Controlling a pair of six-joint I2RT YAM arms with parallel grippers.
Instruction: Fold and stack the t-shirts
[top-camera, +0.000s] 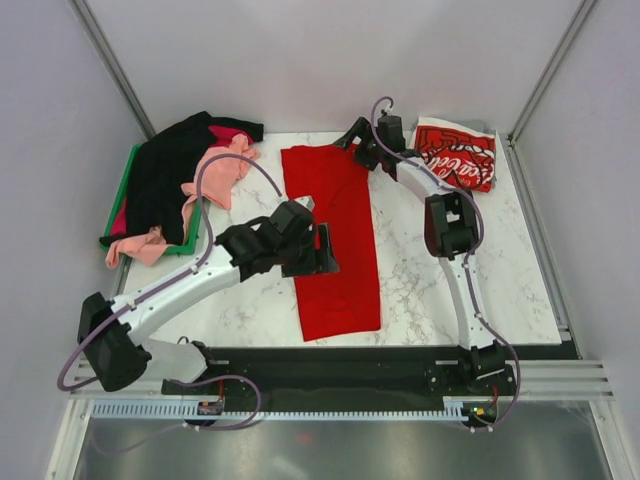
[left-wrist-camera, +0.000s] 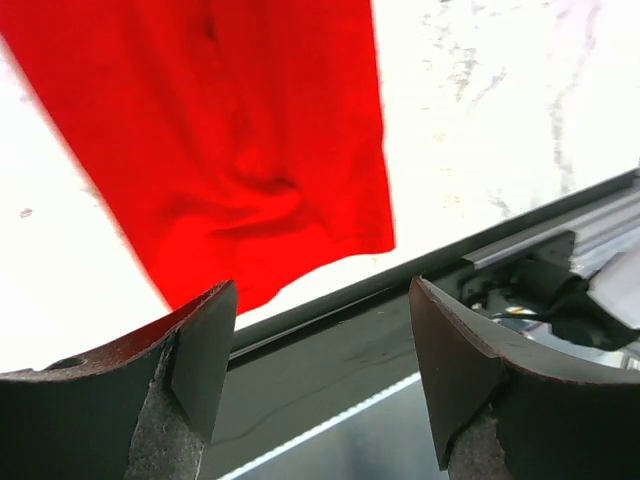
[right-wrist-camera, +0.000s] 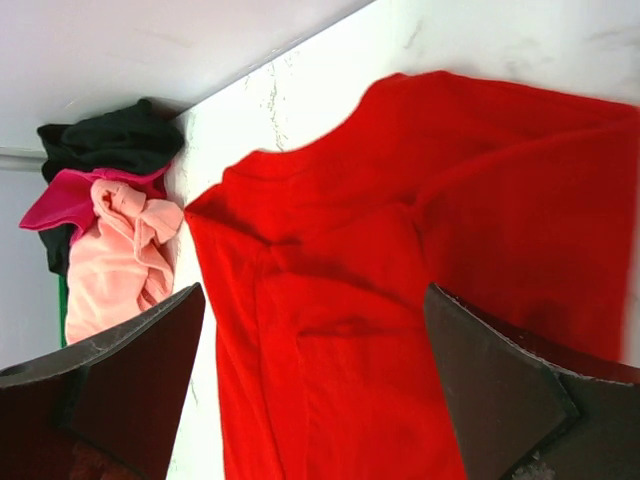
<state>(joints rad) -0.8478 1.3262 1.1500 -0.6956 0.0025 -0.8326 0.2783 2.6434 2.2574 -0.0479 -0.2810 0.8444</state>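
A large plain red t-shirt (top-camera: 338, 235) lies in the middle of the table as a long strip, running from the back to the front edge. My left gripper (top-camera: 326, 250) is open and empty above the strip's left edge. In the left wrist view the shirt's near hem (left-wrist-camera: 230, 130) lies beyond my open gripper (left-wrist-camera: 320, 370). My right gripper (top-camera: 352, 136) is open and empty over the shirt's far right corner. The right wrist view shows the collar end (right-wrist-camera: 400, 280) under my open gripper (right-wrist-camera: 315, 390). A folded white shirt with a red Coca-Cola print (top-camera: 458, 155) lies at the back right.
A green tray (top-camera: 124, 183) at the back left holds a heap of black (top-camera: 170, 170), salmon-pink (top-camera: 222, 172) and magenta shirts. The heap also shows in the right wrist view (right-wrist-camera: 115, 260). A black rail (top-camera: 380, 355) runs along the table's front edge. White walls close in the sides.
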